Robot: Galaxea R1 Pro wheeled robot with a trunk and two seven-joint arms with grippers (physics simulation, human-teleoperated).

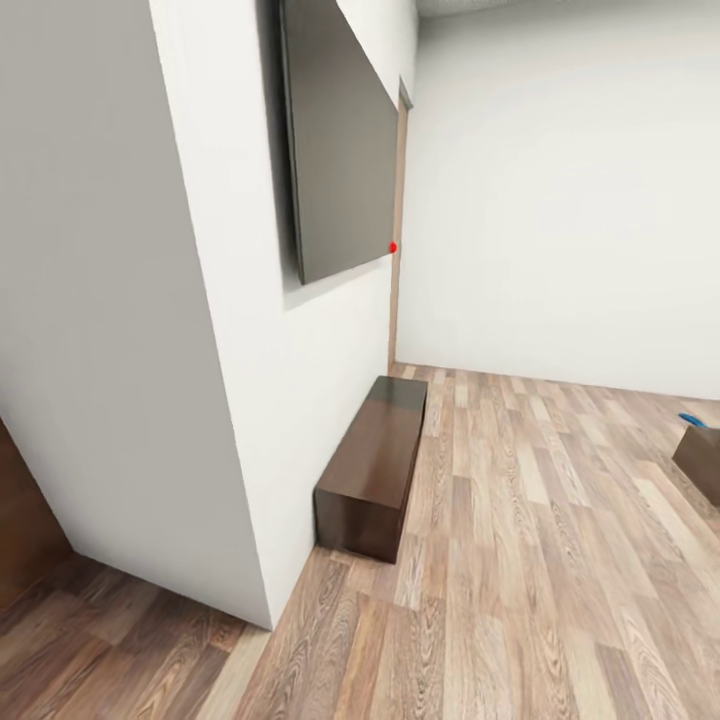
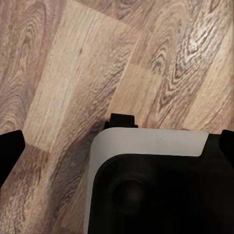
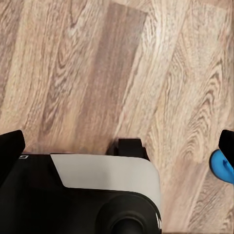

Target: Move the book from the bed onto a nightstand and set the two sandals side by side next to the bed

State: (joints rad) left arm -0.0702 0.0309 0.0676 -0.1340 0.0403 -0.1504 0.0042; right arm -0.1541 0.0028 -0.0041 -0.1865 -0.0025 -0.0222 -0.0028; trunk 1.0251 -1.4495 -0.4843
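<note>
Sandal: a sliver of bright blue shows at the far right of the head view, on or just behind a dark-brown wooden corner. I take it for one of the pair; too little shows to be sure.
Second blue patch: a rounded bright-blue shape lies on the plank floor at the edge of the right wrist view, beside a dark fingertip; whether it is a sandal I cannot tell.
Book, bed: not to be placed from these pictures; the dark-brown corner may belong to the bed frame or a nightstand, which one I cannot tell.
Room: white walls, a wood-plank floor, a dark flat panel hung on the near wall with a red dot at its lower corner, and a brown door edge in the far corner.
Sideboard: a long low dark-wood sideboard stands against the wall under the panel; it is not a nightstand.
Left gripper: points down over bare floor, fingertips wide apart, nothing between them.
Right gripper: also over the floor, fingertips wide apart, empty.
Step in hand: judged as travel, the robot entering the bedroom with nothing picked up.
Next move: probably turn and roll to the right, past the sideboard, until bed and sandals come fully into sight.
</note>
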